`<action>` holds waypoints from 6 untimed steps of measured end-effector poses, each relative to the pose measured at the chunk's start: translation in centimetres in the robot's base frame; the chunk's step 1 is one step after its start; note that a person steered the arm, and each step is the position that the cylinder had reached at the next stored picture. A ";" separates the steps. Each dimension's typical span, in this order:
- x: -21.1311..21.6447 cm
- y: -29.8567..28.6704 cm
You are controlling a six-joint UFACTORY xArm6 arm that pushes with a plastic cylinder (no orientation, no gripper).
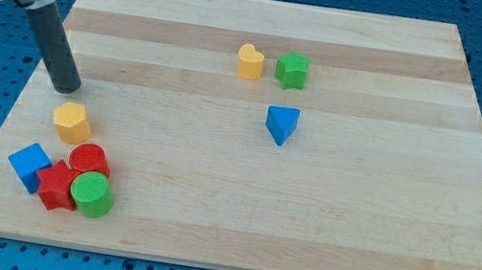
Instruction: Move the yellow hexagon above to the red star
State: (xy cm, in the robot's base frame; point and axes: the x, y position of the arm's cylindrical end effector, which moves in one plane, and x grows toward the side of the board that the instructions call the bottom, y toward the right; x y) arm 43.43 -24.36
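The yellow hexagon [72,121] lies near the board's left edge. The red star [56,183] sits below it at the lower left, with the red cylinder [90,160] between them, touching the star's upper right. My tip [65,88] rests on the board just above the hexagon, a little to its left, with a small gap. The blue cube [29,164] and the green cylinder [92,194] flank the star.
A yellow heart-like block [250,61] and a green star-like block [292,69] stand side by side at the upper middle. A blue triangle [281,124] lies below them. The board's left edge [12,109] is close to the hexagon.
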 end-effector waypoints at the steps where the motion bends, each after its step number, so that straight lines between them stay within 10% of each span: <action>1: 2.9 1.3; 4: 7.5 2.3; 6: -3.0 9.0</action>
